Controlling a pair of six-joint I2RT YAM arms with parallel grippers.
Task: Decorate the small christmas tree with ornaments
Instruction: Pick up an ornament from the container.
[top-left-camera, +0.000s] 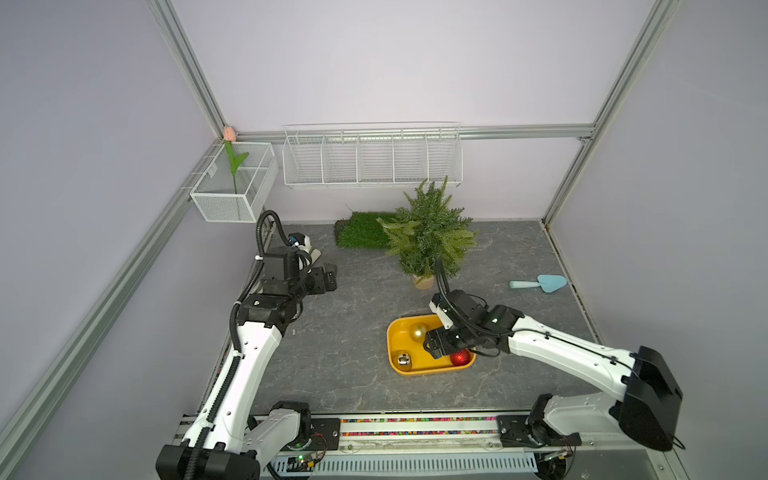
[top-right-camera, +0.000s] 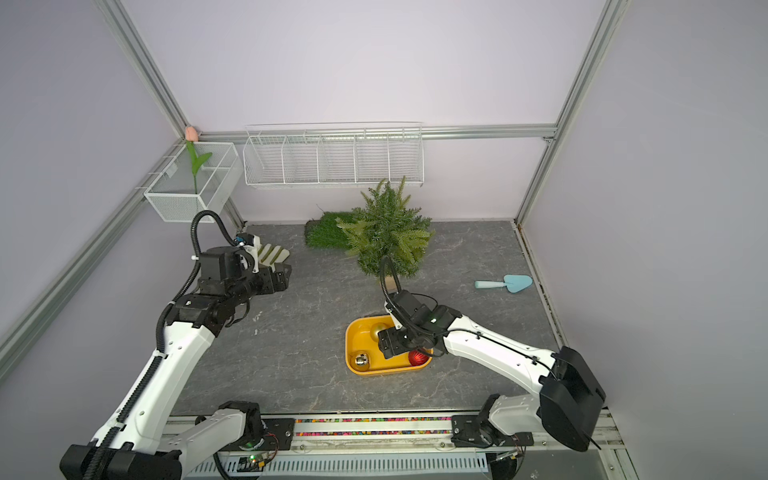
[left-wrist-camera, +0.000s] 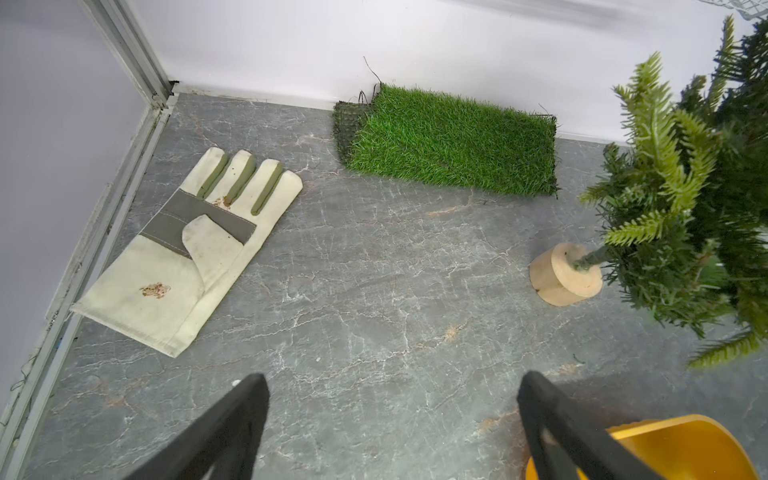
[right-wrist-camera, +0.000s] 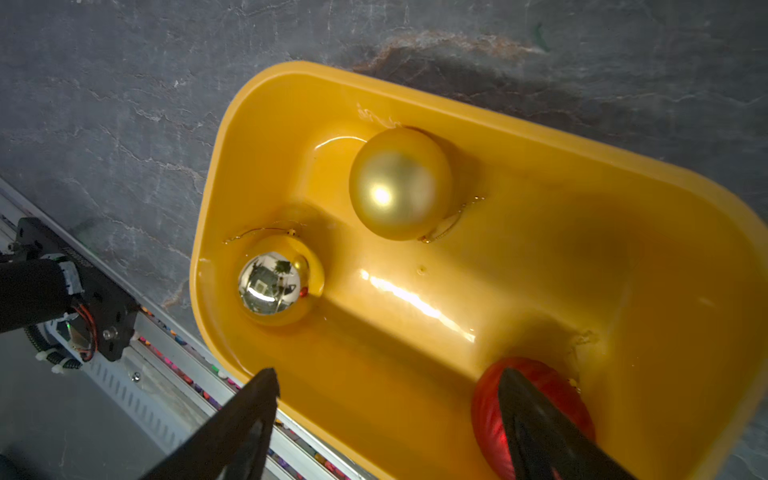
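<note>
Three ornaments lie in a yellow tray (right-wrist-camera: 540, 270) towards the front edge of the worktop, right of its middle. The shiny gold ornament (right-wrist-camera: 274, 282) sits in the tray's near-left corner and the ribbed red ornament (right-wrist-camera: 488, 409) in its near-right corner. The matte gold ornament (right-wrist-camera: 401, 183) rests against the far wall with a thin wire loop (right-wrist-camera: 451, 222) beside it.

The right gripper (right-wrist-camera: 388, 376) hangs over the tray with its jaws spread wide and nothing between them. One finger crosses in front of the red ornament; I cannot tell whether it touches.

The step in hand looks like a first pick. To do it well, the gripper should shift sideways until one ball sits centred between the fingers. It should then drop until the pads meet the ball's widest girth and close slowly. A glossy sphere will likely squirt out of an off-centre squeeze or roll along the tray floor.

Further back, near the left edge, the left gripper (left-wrist-camera: 395, 377) hovers open and empty.

Beyond the tray, the small christmas tree (top-left-camera: 428, 237) stands on its tan base (left-wrist-camera: 565, 280), bare of decoration. A stiff outer branch would probably take the loop best.

A grass mat (left-wrist-camera: 449, 141) lies along the back edge.
</note>
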